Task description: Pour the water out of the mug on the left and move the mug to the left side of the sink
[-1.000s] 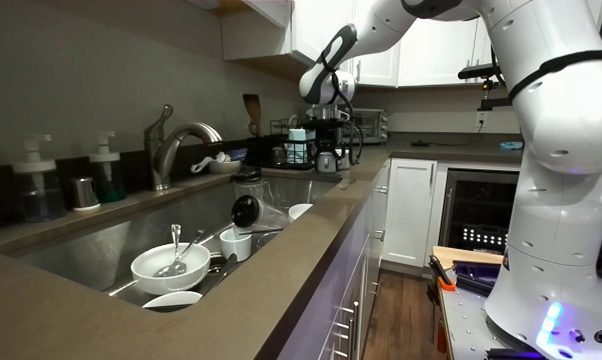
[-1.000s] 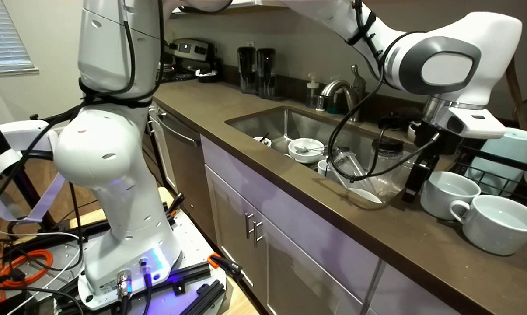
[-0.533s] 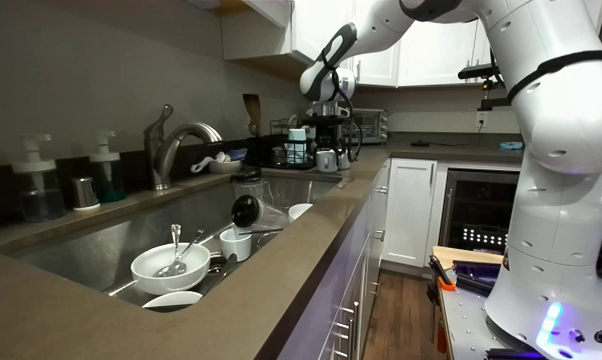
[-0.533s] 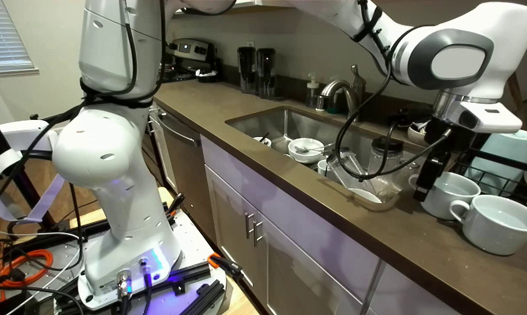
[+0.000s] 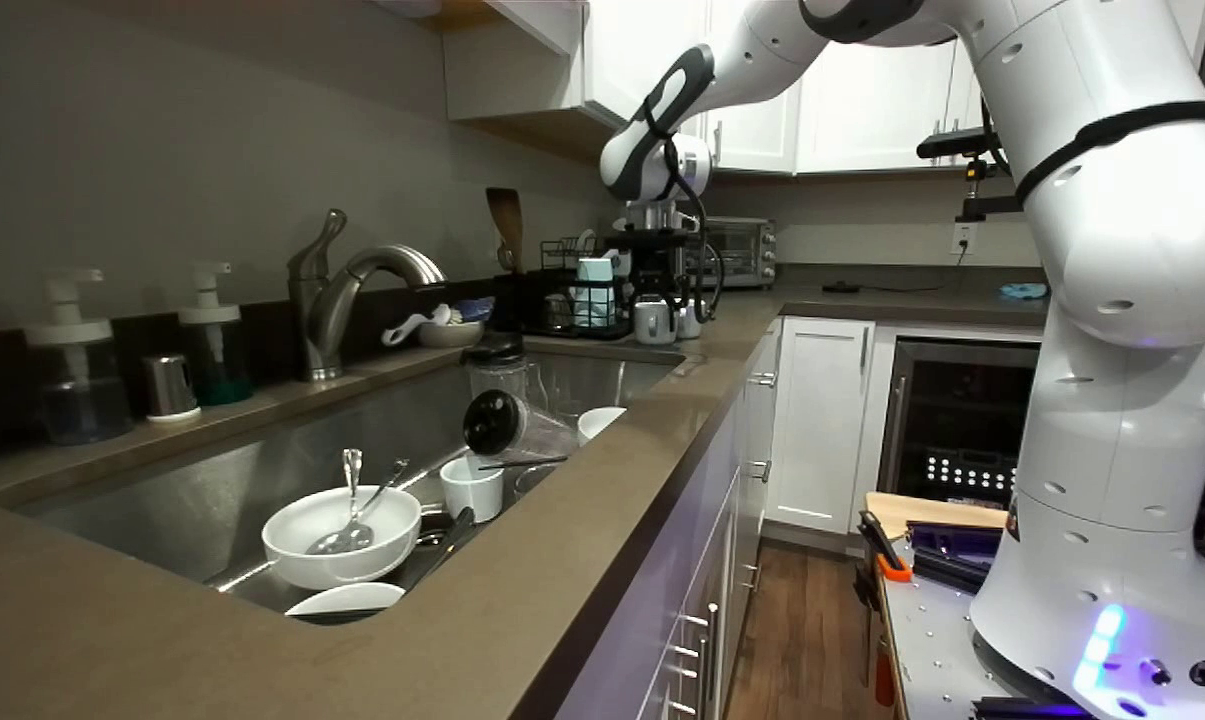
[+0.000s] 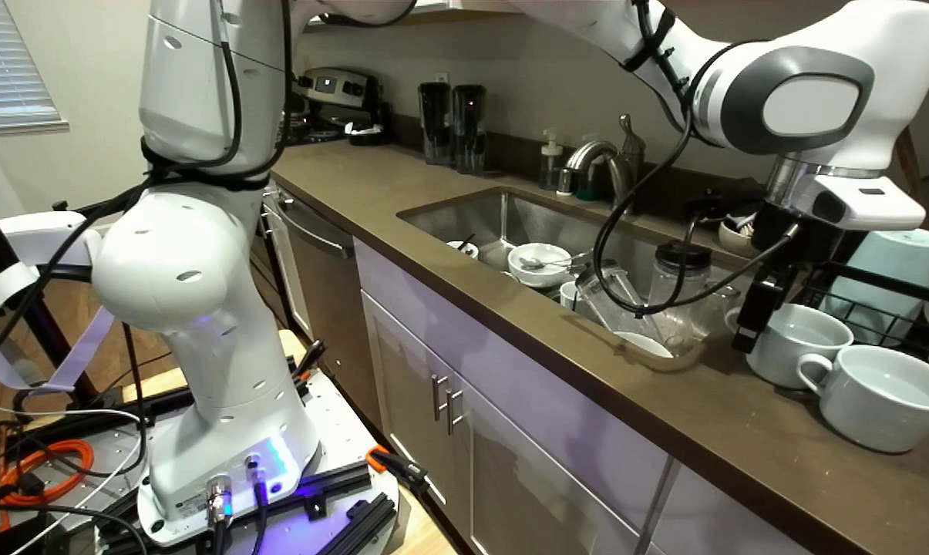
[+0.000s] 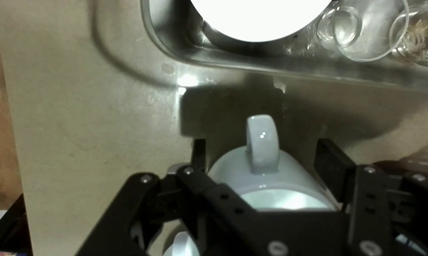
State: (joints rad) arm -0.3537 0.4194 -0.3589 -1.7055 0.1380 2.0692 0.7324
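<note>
The white mug (image 6: 796, 362) stands upright on the counter just past the end of the sink (image 6: 541, 222); it also shows in the wrist view (image 7: 231, 170), handle towards the sink. My gripper (image 7: 265, 156) is open and low around it, one finger on each side. The left finger (image 7: 199, 153) is close to the mug's wall; a gap shows at the right finger (image 7: 332, 167). In an exterior view the gripper (image 6: 753, 331) covers part of the mug and its handle. A second white mug (image 6: 880, 401) stands close beside it.
A rack with pale blue cups (image 6: 892, 270) stands behind the mugs. The sink holds a white bowl with utensils (image 5: 337, 560), a white cup (image 5: 472, 490), a tipped clear jar (image 5: 542, 435) and, at the near end, a white bowl (image 7: 260, 17). The faucet (image 5: 327, 310) stands behind the sink.
My gripper has moved only slightly, up and away from the sink, and is still open around the mug. In the last half second both mugs have shifted slightly away from the sink.
</note>
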